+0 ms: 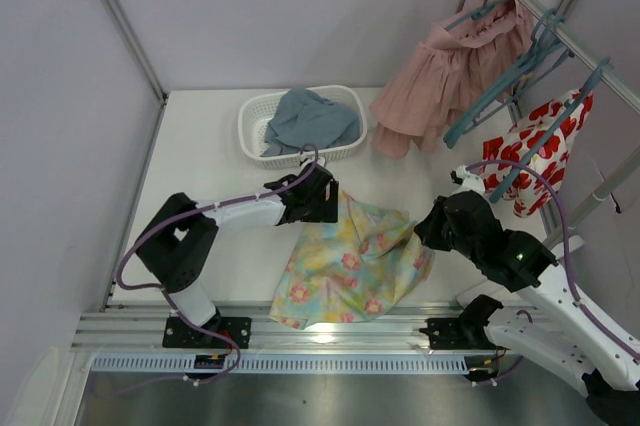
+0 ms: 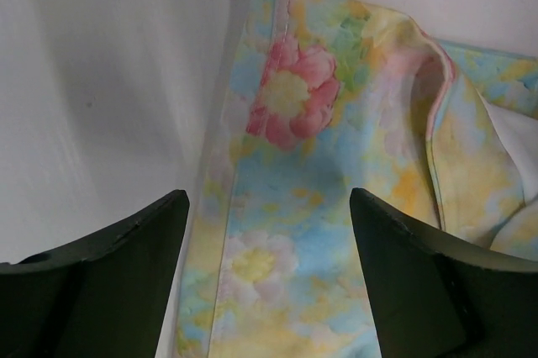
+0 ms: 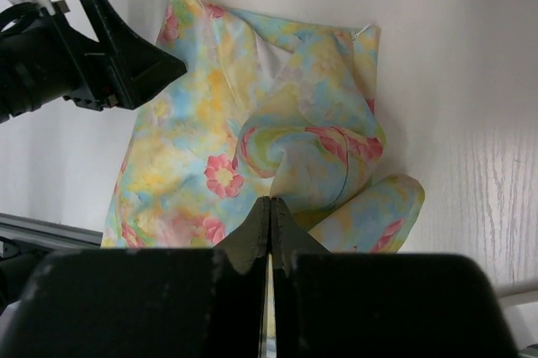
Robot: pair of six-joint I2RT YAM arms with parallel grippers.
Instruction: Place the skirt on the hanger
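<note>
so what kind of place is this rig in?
Looks like a lab mock-up of a laundry corner: a white table boxed in by plain panels, a clothes rail with hangers and garments, and a laundry basket holding blue cloth.

No writing can be read in any of the three views: no label, brand mark, number or sign shows legibly.

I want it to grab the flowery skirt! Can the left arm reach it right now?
Probably yes. The left gripper is open just above the edge of the skirt, and nothing lies between them.
</note>
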